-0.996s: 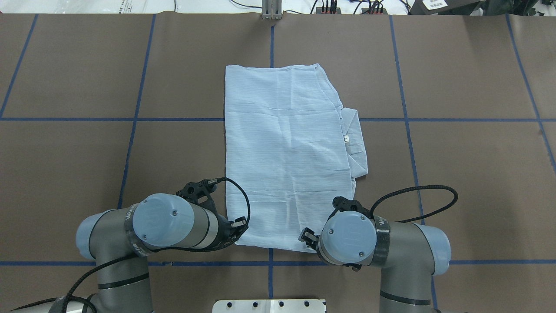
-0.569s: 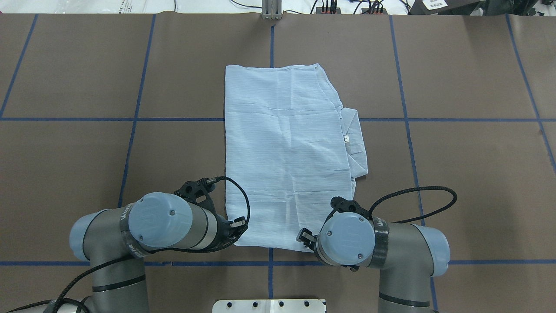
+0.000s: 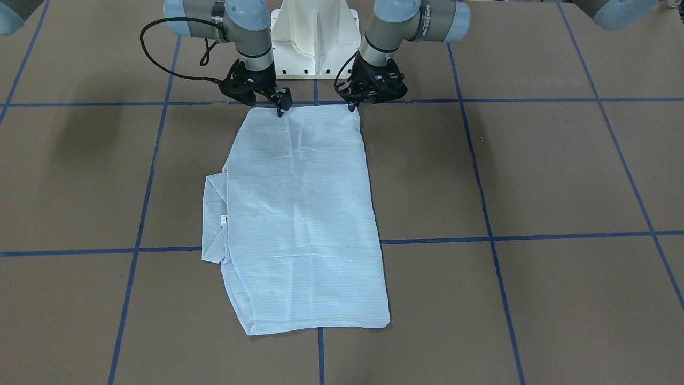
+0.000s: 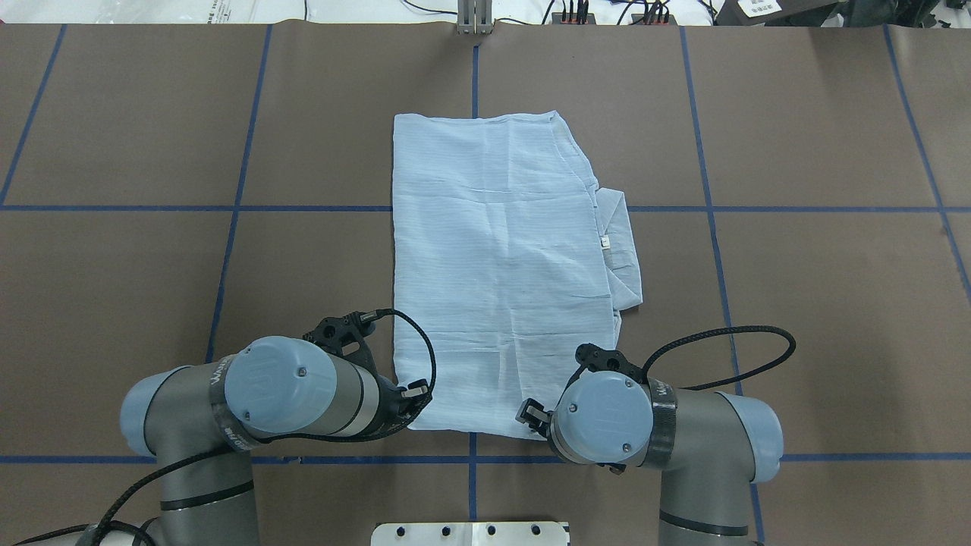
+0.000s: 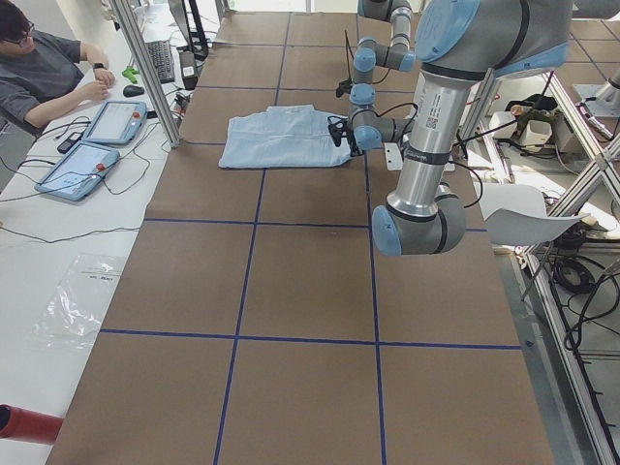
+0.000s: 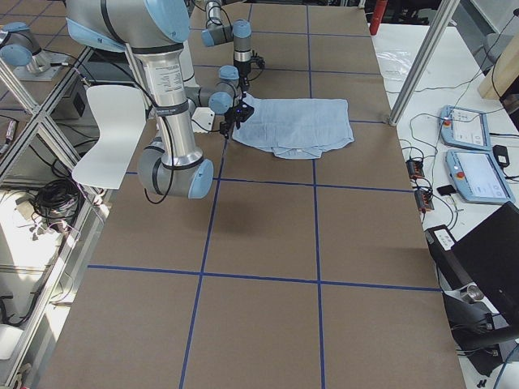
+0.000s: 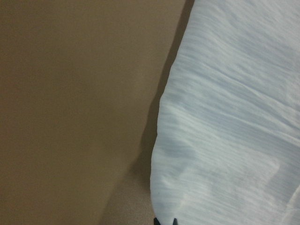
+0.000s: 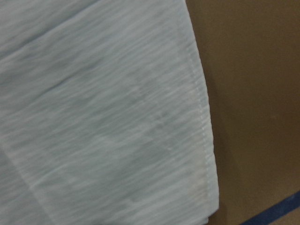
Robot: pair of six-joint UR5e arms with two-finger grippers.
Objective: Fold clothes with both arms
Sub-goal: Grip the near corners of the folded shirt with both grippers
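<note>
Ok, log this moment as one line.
light blue striped shirt: flat | left gripper: robot-side left corner | right gripper: robot-side right corner | grasp: unclear

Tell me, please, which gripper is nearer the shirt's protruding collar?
Right. The right gripper is at the shirt's near corner on the collar's side; the left gripper is at the opposite near corner.

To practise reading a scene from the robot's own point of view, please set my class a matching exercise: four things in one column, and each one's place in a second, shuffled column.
Things:
1. shirt
2. left hand
3. right hand
4. collar

Places:
A. sticks out of the shirt's side on the robot's right
B. at the shirt's robot-side edge, at its left end
C. spread flat in the middle of the table
D. at the shirt's robot-side edge, towards its right end

Pairs: 1-C, 2-B, 3-D, 4-A
</note>
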